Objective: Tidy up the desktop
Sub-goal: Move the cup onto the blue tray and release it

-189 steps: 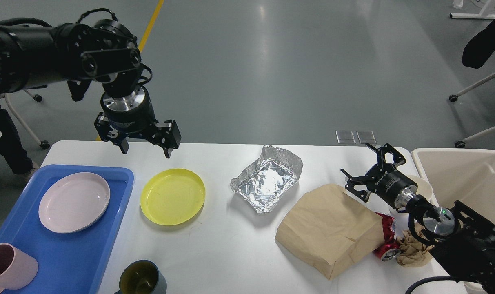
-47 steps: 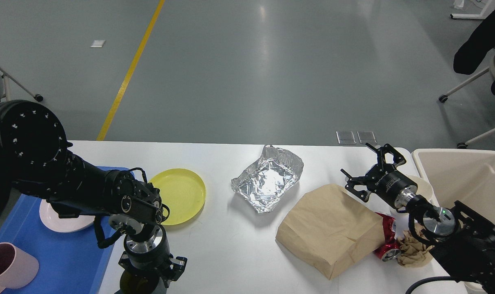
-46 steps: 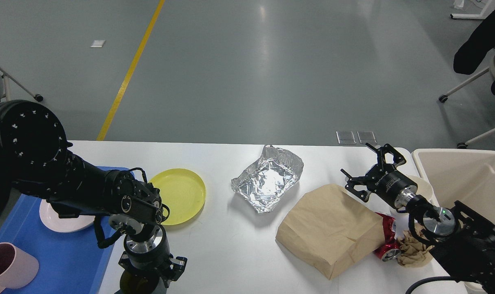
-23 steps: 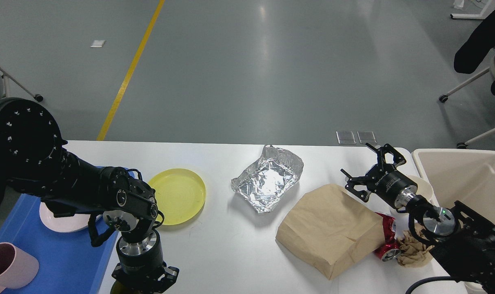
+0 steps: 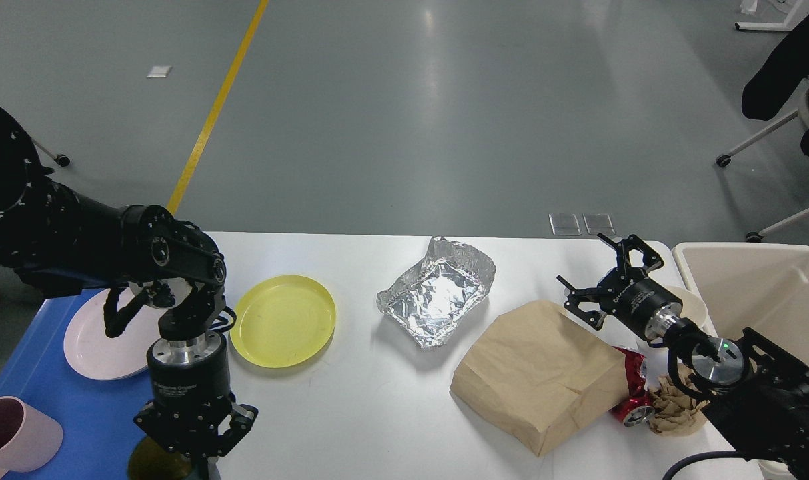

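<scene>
The white desktop [image 5: 377,407] carries dishes and rubbish. My left gripper [image 5: 192,452] points down at a slant at the front left edge, shut on the rim of a dark cup [image 5: 149,464] with an olive inside, over the seam between tabletop and blue tray [image 5: 77,413]. Most of the cup is hidden by the gripper and the frame's bottom edge. My right gripper [image 5: 607,270] hovers open at the right, just beyond a brown paper bag [image 5: 537,373], with nothing between its fingers.
The tray holds a pink plate [image 5: 94,340] and a pink cup [image 5: 11,437]. A yellow plate [image 5: 283,320], crumpled foil [image 5: 437,293], a crushed red can [image 5: 634,393] and a paper wad [image 5: 674,407] lie on the table. A beige bin [image 5: 764,287] stands at right.
My left arm came down from above the yellow plate onto the dark cup, closed on it, and has carried it left toward the blue tray. The right arm has not moved.
</scene>
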